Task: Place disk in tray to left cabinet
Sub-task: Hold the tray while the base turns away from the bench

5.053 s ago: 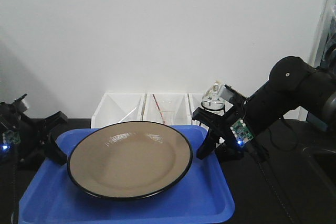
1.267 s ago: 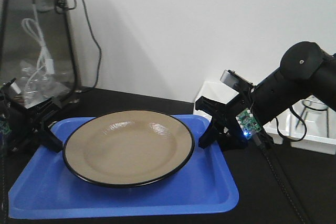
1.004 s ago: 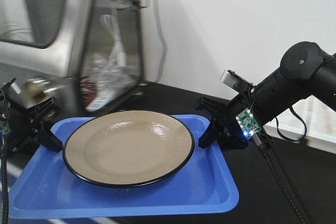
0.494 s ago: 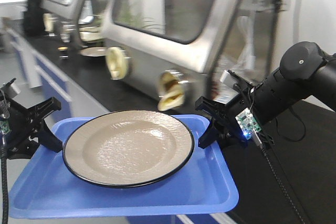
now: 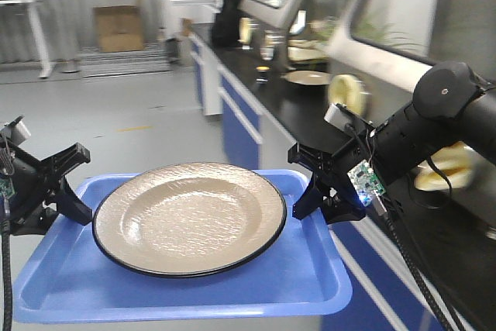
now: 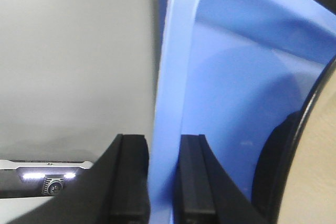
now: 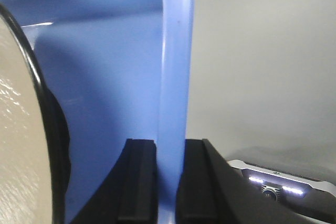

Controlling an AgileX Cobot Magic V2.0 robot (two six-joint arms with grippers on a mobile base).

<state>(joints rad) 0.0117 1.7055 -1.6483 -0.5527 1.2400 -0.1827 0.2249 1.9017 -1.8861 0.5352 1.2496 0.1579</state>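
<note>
Backdrop was turned from wall to aisle (image 5: 139, 114); blue cabinets seen. Tray (image 5: 310, 277) with disk (image 5: 190, 215) was clamped by left gripper (image 5: 74, 184) and right gripper (image 5: 304, 182).

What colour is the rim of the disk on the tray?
Thin black rim on the tan disk; clearest in the exterior front-facing view.

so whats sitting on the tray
Only the disk, lying flat and covering most of the tray floor. Anything beneath the disk is hidden.

A cardboard box (image 5: 118, 29) stands beyond a blue bench (image 5: 239, 131).
</note>
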